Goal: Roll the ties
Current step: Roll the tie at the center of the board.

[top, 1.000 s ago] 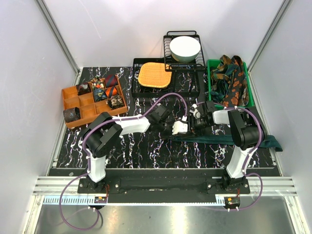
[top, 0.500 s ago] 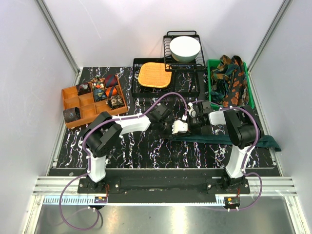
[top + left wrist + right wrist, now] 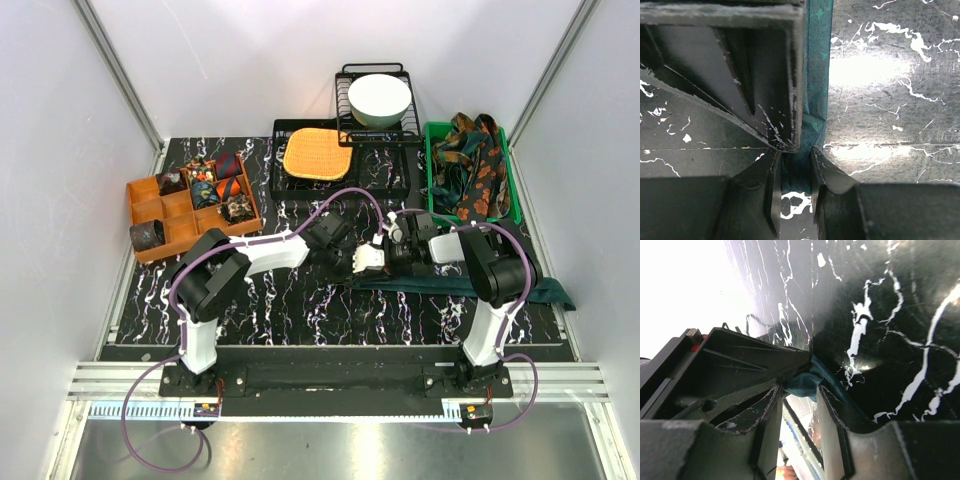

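Teal tie (image 3: pixel 480 286) gripped by left hand (image 3: pixel 795 167), right hand (image 3: pixel 800 396); green bin (image 3: pixel 518 195) nearby.

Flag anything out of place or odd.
Nothing spilled or damaged. The plain dark teal tie lies across the black marble table, its end pinched by the left fingers and right fingers. A dark rolled tie seems to bulge past the near-left corner of the orange divided tray.

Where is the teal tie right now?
Top view: the teal tie lies right of centre, in front of the green bin, its left end held by left gripper and right gripper.
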{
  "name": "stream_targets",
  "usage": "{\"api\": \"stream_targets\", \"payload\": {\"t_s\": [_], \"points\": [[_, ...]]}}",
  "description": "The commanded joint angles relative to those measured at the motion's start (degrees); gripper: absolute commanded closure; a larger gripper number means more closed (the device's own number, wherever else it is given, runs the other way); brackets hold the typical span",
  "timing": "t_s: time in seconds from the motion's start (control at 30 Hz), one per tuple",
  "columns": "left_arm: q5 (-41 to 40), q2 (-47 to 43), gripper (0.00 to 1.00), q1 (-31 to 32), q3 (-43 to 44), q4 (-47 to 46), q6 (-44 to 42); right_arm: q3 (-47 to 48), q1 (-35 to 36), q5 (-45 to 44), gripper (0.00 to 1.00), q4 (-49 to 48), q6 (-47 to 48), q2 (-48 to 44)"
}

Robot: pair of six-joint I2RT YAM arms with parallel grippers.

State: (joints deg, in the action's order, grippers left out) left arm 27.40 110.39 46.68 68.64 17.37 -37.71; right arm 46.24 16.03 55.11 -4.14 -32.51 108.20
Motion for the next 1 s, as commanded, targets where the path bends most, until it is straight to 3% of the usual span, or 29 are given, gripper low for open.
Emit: {"api": "stream_targets", "payload": {"t_s": [0.0, 0.13, 0.3, 0.43, 0.53, 0.57, 0.6, 0.67, 0.87, 0.93, 0.97], "points": [[-1.65, 4.13, 0.80, 0.43, -1.05, 5.66, 0.71, -3.17, 2.95, -4.13, 0.62, -4.91, -0.36, -2.82], [-1.30, 4.40, 0.80, 0.26, -0.88, 5.75, 1.24, -3.87, 3.22, -4.57, 0.64, -5.44, -1.59, -4.22], [-1.21, 4.40, 0.80, 0.35, -0.62, 5.57, 1.24, -5.37, 3.56, -6.06, 0.58, -4.21, -1.59, -6.34], [-1.29, 4.75, 0.80, 0.35, -0.26, 5.57, 1.24, -3.79, 4.01, -7.21, 0.62, -4.30, -2.12, -3.80], [-1.38, 4.57, 0.80, 0.35, -0.35, 5.66, 1.33, -2.21, 4.09, -7.30, 0.76, -2.54, -1.68, -2.13], [-1.38, 4.49, 0.80, 0.35, -0.44, 5.66, 1.33, -1.68, 4.01, -7.30, 0.89, -0.97, -0.72, -1.94], [-1.21, 4.40, 0.80, 0.35, -0.70, 5.66, 1.07, -1.42, 3.92, -8.26, 0.95, 0.18, -0.10, -1.86], [-1.21, 4.22, 0.80, 0.35, -0.96, 5.40, 0.98, -0.98, 3.92, -8.70, 1.00, 3.07, 1.83, -2.03], [-0.16, 3.96, 0.68, -0.18, -2.64, 3.20, 1.33, 0.52, 3.39, -12.04, 1.00, 9.84, 4.82, -2.30], [0.37, 3.96, 0.55, -0.71, -2.90, 2.50, 1.33, 0.61, 2.87, -13.01, 1.00, 10.38, 5.00, -1.86], [1.16, 3.78, 0.53, -0.97, -3.25, 1.89, 1.24, 0.69, 2.69, -13.45, 1.00, 10.99, 5.18, -1.68]]}}
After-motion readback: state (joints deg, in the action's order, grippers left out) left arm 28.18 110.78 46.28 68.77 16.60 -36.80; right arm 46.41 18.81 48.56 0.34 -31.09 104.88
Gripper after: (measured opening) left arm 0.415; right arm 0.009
